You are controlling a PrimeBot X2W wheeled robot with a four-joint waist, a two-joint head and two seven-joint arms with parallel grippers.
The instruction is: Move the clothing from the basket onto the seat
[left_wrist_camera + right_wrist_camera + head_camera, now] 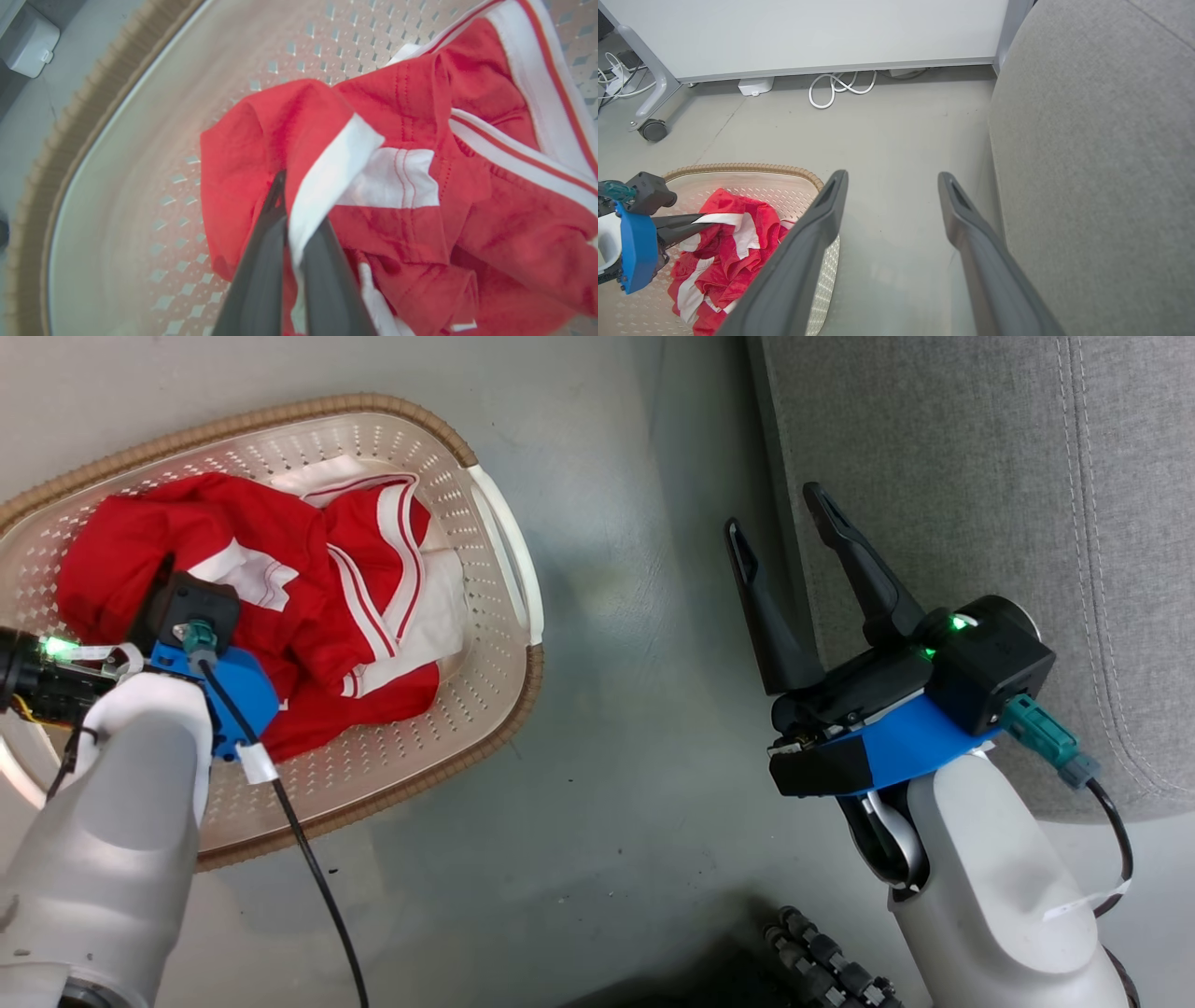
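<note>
The red clothing [308, 616] with white stripes lies bunched in the cream perforated basket [373, 403] on the floor at my left. My left gripper [294, 200] reaches down into the pile, its fingers shut on a fold of red fabric with a white band. From the right wrist view the left gripper [703, 220] grips the top of the clothing [724, 261] inside the basket [742, 166]. My right gripper [773, 511] hangs open above the floor, just beside the front edge of the grey seat [980, 476], with nothing between its fingers.
The seat [1101, 163] stands to the right of the basket, with a strip of grey floor [635, 616] between them. A white panel [831, 32], a coiled white cable [840, 86] and a caster wheel [653, 130] lie at the far side. A black ribbed part [822, 957] sits near my base.
</note>
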